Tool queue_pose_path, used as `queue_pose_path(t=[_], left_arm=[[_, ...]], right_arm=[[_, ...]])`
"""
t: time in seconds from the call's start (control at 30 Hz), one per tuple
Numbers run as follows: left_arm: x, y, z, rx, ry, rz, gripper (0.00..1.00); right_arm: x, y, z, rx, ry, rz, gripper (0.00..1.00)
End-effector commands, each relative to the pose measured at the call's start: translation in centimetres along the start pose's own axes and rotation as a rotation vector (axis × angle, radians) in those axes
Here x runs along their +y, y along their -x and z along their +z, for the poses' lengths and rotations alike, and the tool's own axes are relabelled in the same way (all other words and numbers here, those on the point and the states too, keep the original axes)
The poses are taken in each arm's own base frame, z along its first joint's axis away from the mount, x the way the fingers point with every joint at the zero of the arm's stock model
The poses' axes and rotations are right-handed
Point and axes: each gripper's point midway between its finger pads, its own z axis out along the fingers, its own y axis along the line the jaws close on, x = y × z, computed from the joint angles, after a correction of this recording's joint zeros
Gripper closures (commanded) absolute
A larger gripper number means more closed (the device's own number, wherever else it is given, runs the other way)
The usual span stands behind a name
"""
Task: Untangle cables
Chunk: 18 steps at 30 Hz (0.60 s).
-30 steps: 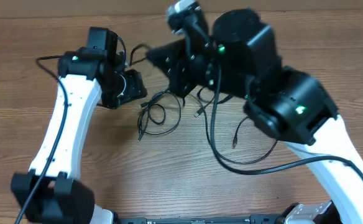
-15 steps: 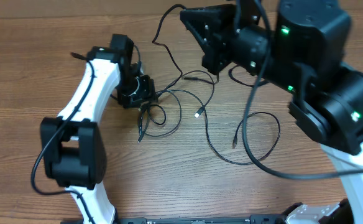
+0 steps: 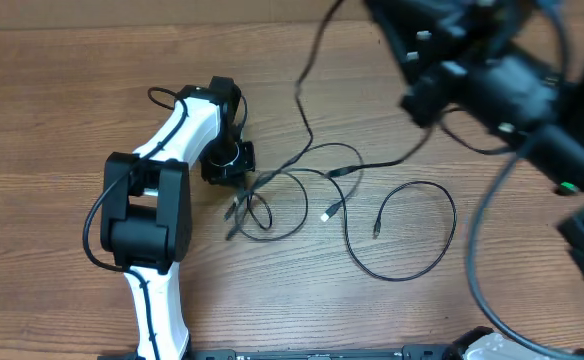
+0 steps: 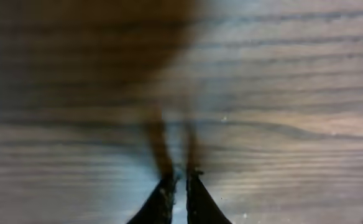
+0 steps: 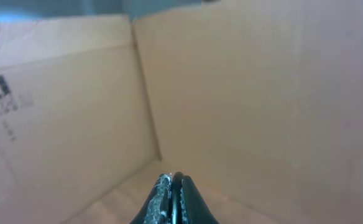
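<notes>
Wooden table [image 3: 52, 130] with tangled cables [image 3: 344, 172]

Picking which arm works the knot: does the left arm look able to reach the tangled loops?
Likely yes: the left tool is at the edge of the tangled loops, with nothing lying between them.

Nothing is legible; dark print [image 5: 4, 93] on the cardboard wall [image 5: 69, 130] is too blurred to read.
</notes>
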Motion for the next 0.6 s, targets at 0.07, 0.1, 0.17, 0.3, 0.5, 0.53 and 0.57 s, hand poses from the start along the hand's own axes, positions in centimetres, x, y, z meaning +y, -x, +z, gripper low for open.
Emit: queue_pose_path(t=[0.07,0.1,0.17,0.3,0.5,0.53,0.57], left_arm=[[2.9,0.0,2.2,0.024,0.154,-0.025,0.88],[3.0,-0.1,2.4,0.034,0.157,-0.026,0.89],[3.1,-0.5,2.6,0.054,0.162,-0.027,0.93],[2.9,-0.6,1.1,0.040,0.130,-0.024,0.95],[-3.9,-0.6,-4.6,-0.079,-0.238,0.221,0.75],[-5.3,-0.8,-5.8,-0.099,-0.319,0.265,0.65],[-6.4,-1.1,-6.8,-0.112,-0.381,0.292,0.53]], right_arm=[[-0.9,4.0,-4.5,-0.126,-0.073,-0.046,0.96],[-1.2,4.2,-4.8,-0.132,-0.086,-0.049,0.96],[-1.9,4.6,-5.5,-0.144,-0.117,-0.071,0.96],[-2.7,4.6,-5.9,-0.140,-0.153,-0.071,0.96],[-1.8,3.5,-5.4,-0.094,-0.082,-0.064,0.96],[-1.7,3.5,-5.4,-0.092,-0.077,-0.063,0.96],[-1.6,3.5,-5.4,-0.091,-0.073,-0.063,0.96]])
